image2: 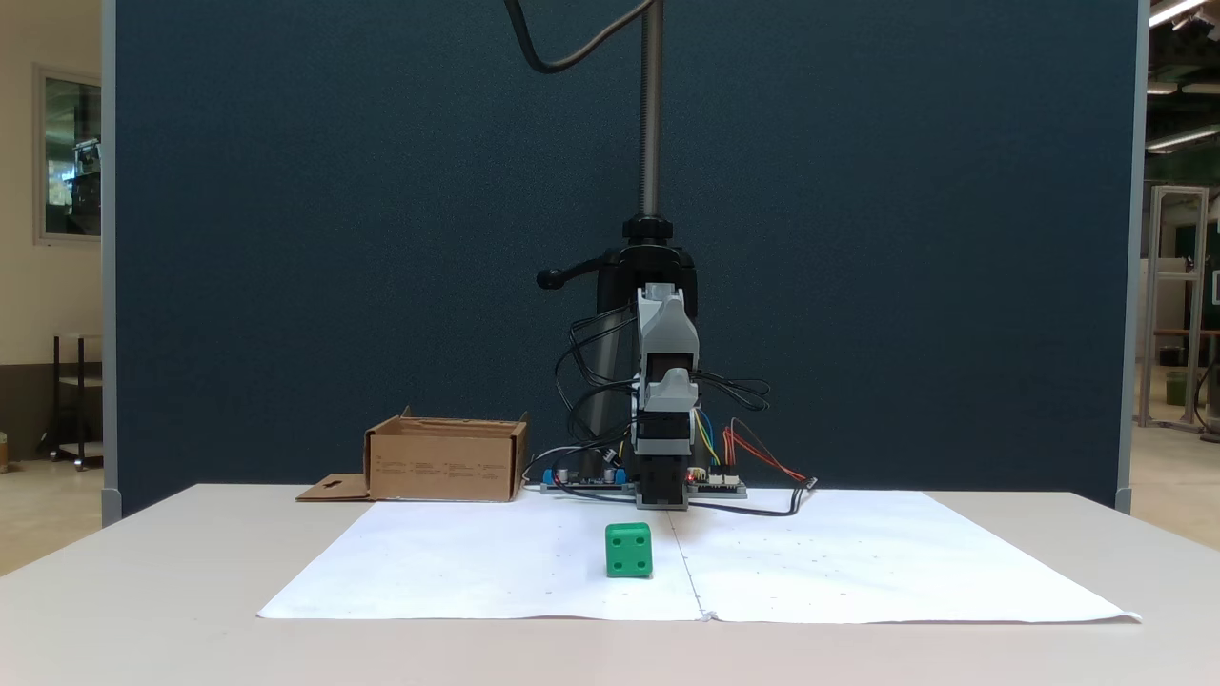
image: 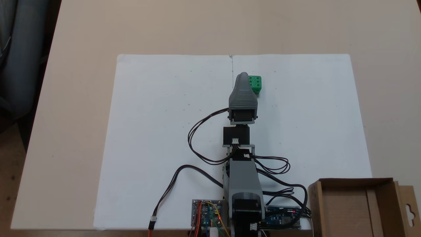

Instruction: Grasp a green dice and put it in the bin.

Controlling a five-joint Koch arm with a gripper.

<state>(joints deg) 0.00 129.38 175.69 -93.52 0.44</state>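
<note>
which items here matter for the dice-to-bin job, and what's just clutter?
Job:
- green dice, on the white paper
- bin, cardboard, at the table corner by the arm's base
- gripper, raised well above the table

Just lying about:
- white paper sheets
- circuit boards and cables
- camera pole

One green dice (image: 256,84) sits on the paper; its near face in a fixed view (image2: 629,550) shows four pips. One bin (image: 358,207), a brown cardboard box, stands at the edge of one bench (image: 82,98). Two white paper sheets (image: 171,131) appear to lie side by side, though the seam may be only a fold. One robot arm (image: 242,158) stands between two circuit boards (image: 206,213).
</note>
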